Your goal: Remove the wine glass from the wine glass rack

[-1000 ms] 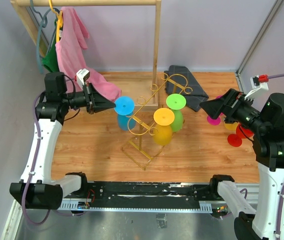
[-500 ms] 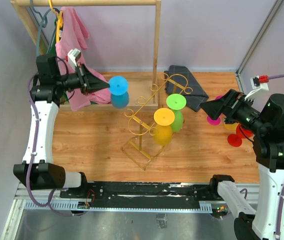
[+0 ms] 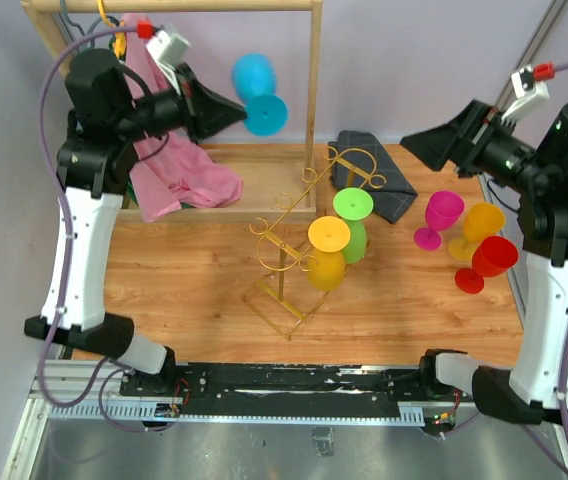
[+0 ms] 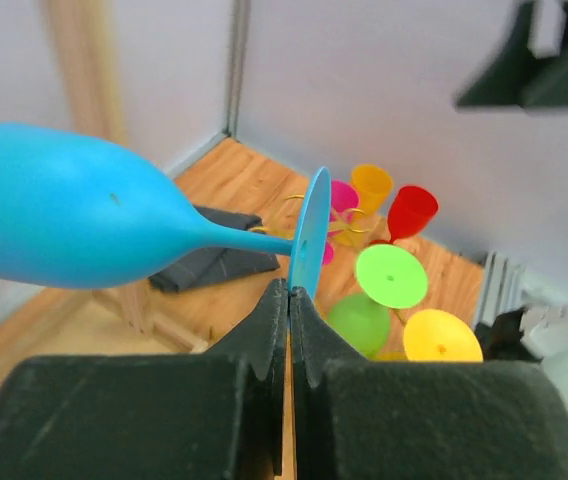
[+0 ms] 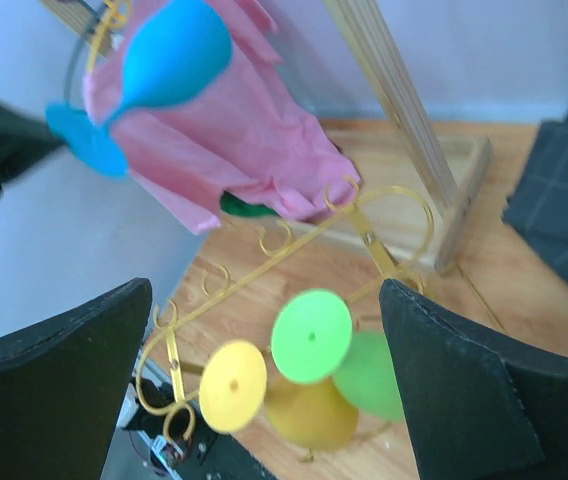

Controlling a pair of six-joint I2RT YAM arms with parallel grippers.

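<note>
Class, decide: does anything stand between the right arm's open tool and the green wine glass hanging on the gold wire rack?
Nothing visible. The right tool faces the green wine glass directly; the grey cloth lies lower, off that line.

Pale-walled cell around a wooden counter

Plain lilac-white walls (image 3: 414, 60) closed in a wood-grain counter (image 3: 184, 280) under soft, even light. A wooden clothes rack (image 3: 314, 100) stood at the back left with a pink cloth (image 3: 179, 185) draped on it. A slanting metal post (image 3: 521, 70) marked the right corner, and a metal rail (image 3: 264, 410) ran along the near edge.
</note>
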